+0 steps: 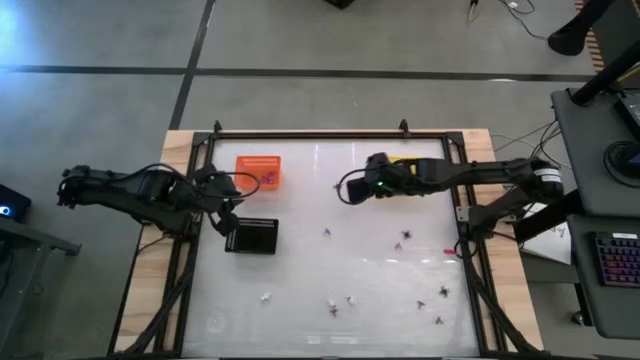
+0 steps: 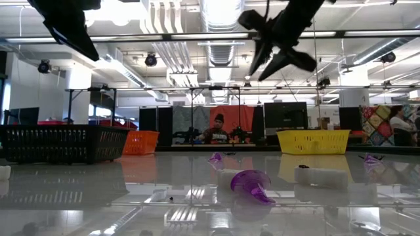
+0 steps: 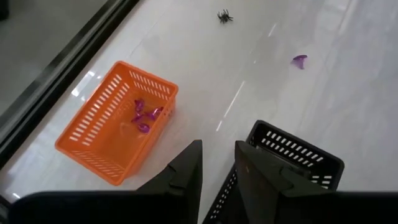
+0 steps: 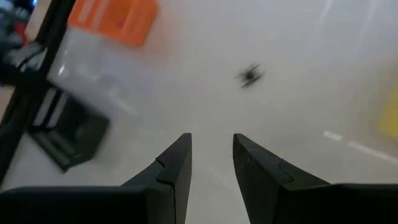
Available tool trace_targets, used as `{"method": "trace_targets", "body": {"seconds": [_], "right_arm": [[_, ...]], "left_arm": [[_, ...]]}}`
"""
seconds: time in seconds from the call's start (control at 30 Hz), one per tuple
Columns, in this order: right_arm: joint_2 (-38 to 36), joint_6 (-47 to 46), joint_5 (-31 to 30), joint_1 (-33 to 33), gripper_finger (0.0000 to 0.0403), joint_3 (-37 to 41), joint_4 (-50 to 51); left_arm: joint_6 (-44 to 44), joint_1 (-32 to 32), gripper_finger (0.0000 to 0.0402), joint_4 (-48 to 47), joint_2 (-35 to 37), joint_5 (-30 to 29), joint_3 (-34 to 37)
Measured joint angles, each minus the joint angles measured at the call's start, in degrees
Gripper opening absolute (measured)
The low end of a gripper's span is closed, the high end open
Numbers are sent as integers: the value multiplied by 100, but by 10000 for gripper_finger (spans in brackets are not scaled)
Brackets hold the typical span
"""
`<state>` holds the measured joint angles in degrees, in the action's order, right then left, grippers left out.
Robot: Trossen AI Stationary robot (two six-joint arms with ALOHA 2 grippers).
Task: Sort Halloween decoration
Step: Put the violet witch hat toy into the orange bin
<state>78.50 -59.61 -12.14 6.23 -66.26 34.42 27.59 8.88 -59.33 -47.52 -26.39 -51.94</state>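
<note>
Overhead, the left tool [image 1: 222,222] hangs at the left side of the white surface [image 1: 300,290], just beside the black tray [image 1: 251,236], with its two fingers [image 3: 186,171] a narrow gap apart and nothing between them. Its wrist view looks down on the orange basket [image 3: 115,121], which holds a small cluster of purple trinkets [image 3: 145,116], and on the near corner of the black tray just under the fingers. The right tool [image 1: 352,187] is held above the middle of the surface, between the orange basket and the yellow basket [image 1: 405,160] at the far edge; its fingers [image 4: 177,165] are likewise apart and empty, and a dark spider-like trinket [image 4: 250,75] lies on the surface ahead of them. The rest of the Halloween decoration [image 1: 405,240] is scattered loose over the near and right parts of the surface: dark purple pieces toward the right, whitish ones nearer the front edge, all well apart from both tools. From table height, a purple cone-shaped trinket [image 2: 252,185] lies tipped on its side close to the camera, with a whitish piece [image 2: 321,177] just behind it. A person [image 2: 220,129] sits in the room beyond the surface.
</note>
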Motion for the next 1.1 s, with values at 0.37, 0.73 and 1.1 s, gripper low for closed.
{"method": "trace_targets", "body": {"seconds": [0.37,0.73,1.1], "right_arm": [[1516,20,676,-219,107,-449,-708],[2708,368,1272,-295,107,-1276,-569],[2950,105,1461,-472,107,-1317,-426]], "left_arm": [[-7,0,77,-67,-66,0,0],[-7,0,78,-173,-60,0,0],[-7,0,78,-168,-67,0,0]]}}
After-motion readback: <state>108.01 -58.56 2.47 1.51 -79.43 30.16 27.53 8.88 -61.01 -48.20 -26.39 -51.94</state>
